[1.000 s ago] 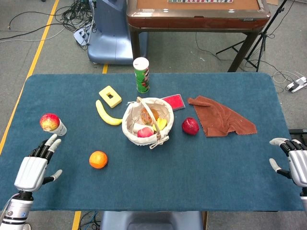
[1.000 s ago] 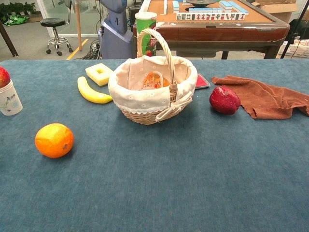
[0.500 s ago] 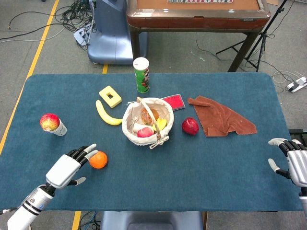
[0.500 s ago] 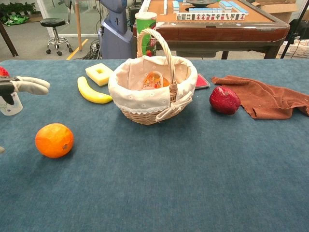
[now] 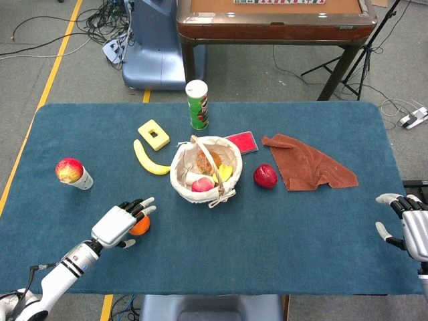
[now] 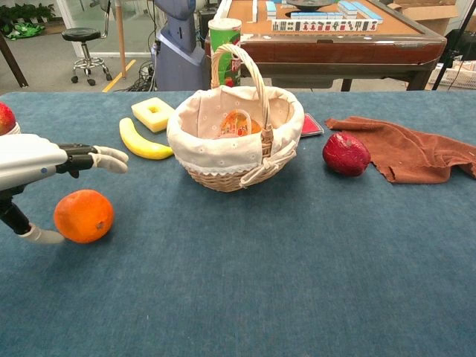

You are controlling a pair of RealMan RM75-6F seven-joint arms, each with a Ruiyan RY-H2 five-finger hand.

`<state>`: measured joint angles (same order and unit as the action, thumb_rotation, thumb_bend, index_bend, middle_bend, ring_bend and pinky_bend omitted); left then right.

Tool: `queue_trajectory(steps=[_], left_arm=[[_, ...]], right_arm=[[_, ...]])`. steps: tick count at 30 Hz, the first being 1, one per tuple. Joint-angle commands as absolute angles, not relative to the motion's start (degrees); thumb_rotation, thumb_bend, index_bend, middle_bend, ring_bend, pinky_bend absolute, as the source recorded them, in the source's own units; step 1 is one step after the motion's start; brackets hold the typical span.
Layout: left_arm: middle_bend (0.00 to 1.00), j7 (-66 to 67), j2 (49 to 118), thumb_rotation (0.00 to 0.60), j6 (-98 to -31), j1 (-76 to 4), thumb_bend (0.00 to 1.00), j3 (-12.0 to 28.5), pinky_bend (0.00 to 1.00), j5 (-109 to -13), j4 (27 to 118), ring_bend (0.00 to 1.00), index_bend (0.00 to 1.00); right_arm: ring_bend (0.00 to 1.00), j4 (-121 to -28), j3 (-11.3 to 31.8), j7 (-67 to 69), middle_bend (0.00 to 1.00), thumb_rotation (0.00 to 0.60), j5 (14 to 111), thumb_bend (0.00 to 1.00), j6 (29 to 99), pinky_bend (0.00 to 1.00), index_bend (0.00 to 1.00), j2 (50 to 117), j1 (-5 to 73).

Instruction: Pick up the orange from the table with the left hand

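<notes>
Left fingers (image 6: 104,158): spread wide and stretched flat above the orange (image 6: 84,216); holding nothing; thumb low at the fruit's near-left side, contact not clear
Left hand (image 5: 120,224): palm down over the orange in the head view, covering only its far-left part; forearm runs back to the table's near-left edge
Orange: on the table (image 5: 267,221), directly under the left fingers; most of it shows past them from above
Beyond the fingertips: banana (image 5: 150,160) and yellow block (image 5: 154,134), well apart from the hand; basket (image 6: 235,134) further right, with fruit inside
Left of the fingers: cup (image 5: 81,179) with an apple (image 5: 69,169) on top, near the table's left edge
Far right of the fingers: red fruit (image 6: 346,154) just beside the basket; brown cloth (image 5: 307,164) past it; green can (image 5: 197,104) upright behind the basket
Right hand (image 5: 409,227): at the table's right edge, well apart from everything; fingers apart, holding nothing
</notes>
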<state>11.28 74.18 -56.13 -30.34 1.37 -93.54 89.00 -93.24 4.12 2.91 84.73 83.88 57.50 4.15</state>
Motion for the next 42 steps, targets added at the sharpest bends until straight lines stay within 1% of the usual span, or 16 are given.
queue_trajectory(steps=[1,6,11,14,16,17,19,22,25,28,32,35,38,42], left_arm=[[0.03,11.71,75.06,0.6,-54.87,-31.18,0.19,1.51,0.26,-92.18,88.13,0.11,0.14],[0.03,11.49,76.24,0.6,-53.71,-31.88,0.19,1.31,0.26,-90.25,86.68,0.12,0.15],[0.07,10.6,78.15,0.6,-53.83,-32.37,0.19,1.29,0.26,-89.38,83.78,0.13,0.22],[0.12,9.8,79.4,0.6,-54.35,-32.55,0.19,1.25,0.27,-89.14,81.89,0.17,0.28],[0.18,9.04,79.89,0.6,-54.5,-32.65,0.19,1.12,0.32,-89.06,81.14,0.22,0.33],[0.23,8.46,80.14,0.6,-54.57,-32.72,0.19,1.04,0.37,-88.98,80.69,0.25,0.36],[0.29,7.73,80.44,0.6,-54.77,-32.81,0.19,0.93,0.44,-88.96,80.08,0.3,0.4],[0.34,6.3,80.85,0.6,-56.45,-32.79,0.19,0.92,0.54,-89.79,79.19,0.36,0.46],[0.4,4.33,80.82,0.6,-59.23,-32.75,0.19,1.17,0.6,-91.3,78.71,0.41,0.5],[0.43,2.14,80.34,0.6,-62.64,-32.7,0.19,1.71,0.61,-93.0,78.95,0.43,0.51],[0.43,-0.89,80.34,0.6,-68.75,-32.69,0.19,3.2,0.61,-95.74,78.63,0.43,0.51],[0.43,-3.5,81.34,0.6,-73.28,-32.99,0.19,5.2,0.61,-96.76,77.53,0.43,0.51],[0.43,-5.34,82.93,0.6,-75.38,-33.73,0.19,7.23,0.61,-96.17,76.34,0.43,0.51],[0.43,-6.19,84.93,0.6,-76.33,-35.13,0.19,8.94,0.61,-95.65,75.25,0.42,0.5]], right_arm=[[0.33,-93.17,4.11,2.9,0.32,0.6,84.6,0.29,83.74,0.4,0.35,57.51,4.16],[0.33,-92.89,4.15,3.11,0.32,0.6,84.6,0.29,83.58,0.4,0.35,57.67,4.27],[0.33,-92.74,4.18,3.28,0.32,0.6,84.56,0.29,83.5,0.4,0.35,57.67,4.3],[0.33,-92.72,4.17,3.32,0.32,0.6,84.56,0.29,83.68,0.4,0.35,57.65,4.19],[0.33,-92.72,4.15,3.3,0.32,0.6,84.53,0.29,83.71,0.4,0.35,57.63,4.14],[0.33,-92.75,4.14,3.3,0.32,0.6,84.52,0.29,83.73,0.4,0.35,57.61,4.11],[0.33,-92.8,4.13,3.29,0.32,0.6,84.55,0.29,83.79,0.4,0.35,57.57,4.06],[0.33,-92.93,4.15,3.21,0.32,0.6,84.55,0.29,83.85,0.4,0.35,57.47,4.04],[0.33,-93.11,4.19,3.08,0.32,0.6,84.63,0.29,83.96,0.4,0.35,57.36,4.03],[0.33,-93.28,4.18,2.9,0.32,0.6,84.63,0.29,83.91,0.4,0.35,57.32,4.06],[0.33,-93.39,4.17,2.72,0.32,0.6,84.64,0.29,83.83,0.4,0.35,57.39,4.1],[0.33,-93.43,4.12,2.62,0.32,0.6,84.68,0.29,83.77,0.4,0.35,57.48,4.12],[0.33,-93.39,4.06,2.52,0.32,0.6,84.69,0.29,83.55,0.4,0.35,57.58,4.21],[0.33,-93.33,4.07,2.57,0.32,0.6,84.73,0.29,83.49,0.4,0.35,57.63,4.27]])
